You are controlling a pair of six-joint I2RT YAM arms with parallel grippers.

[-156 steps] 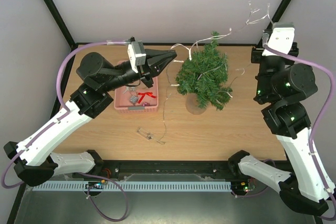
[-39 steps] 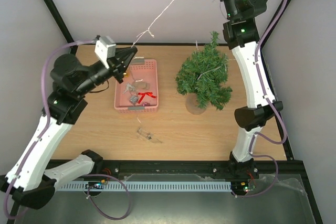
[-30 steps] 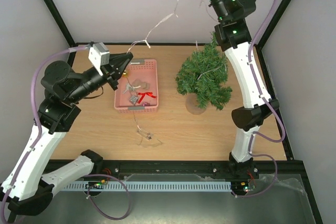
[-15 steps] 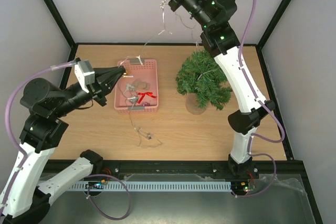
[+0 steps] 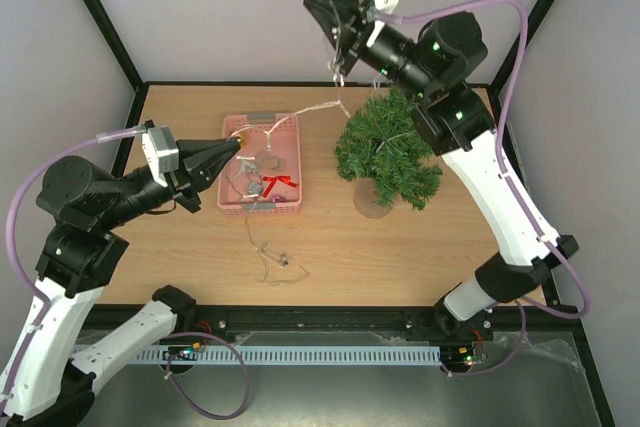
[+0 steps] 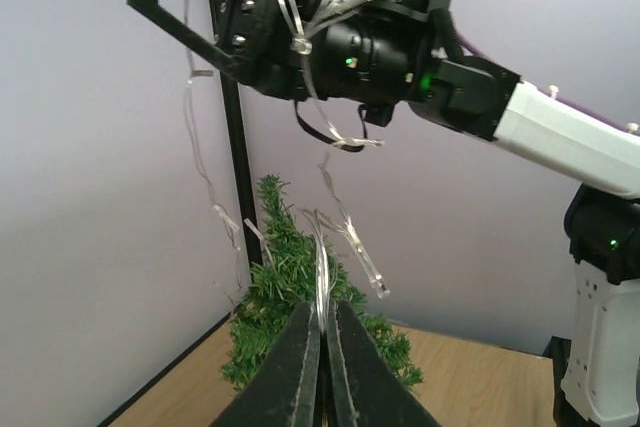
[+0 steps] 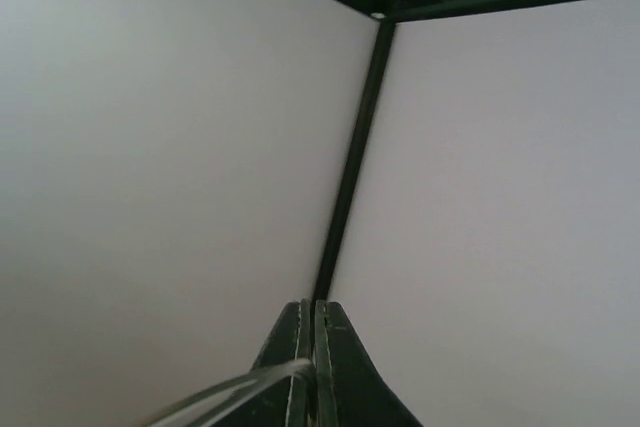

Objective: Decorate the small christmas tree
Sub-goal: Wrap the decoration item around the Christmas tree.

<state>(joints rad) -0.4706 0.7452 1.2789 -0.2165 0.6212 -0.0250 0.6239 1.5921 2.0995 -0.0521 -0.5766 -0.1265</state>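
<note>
Small christmas tree (image 5: 388, 152) upright, right-centre of table (image 5: 420, 247); one thin strand across branches, otherwise bare. Light string (image 5: 300, 112) hangs mostly in air. Left gripper (image 5: 236, 145) and right gripper (image 5: 315, 2): jaws pressed together, pinching string. Ornaments lie in pink basket (image 5: 296, 162). Judged early stage.

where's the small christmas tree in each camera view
top external: small christmas tree sits right of centre, to the right of the pink basket.
left wrist: low centre, just behind the left fingers.
right wrist: not in it, only wall and frame.
shared landmark: the light string, also in left wrist and right wrist.
</note>
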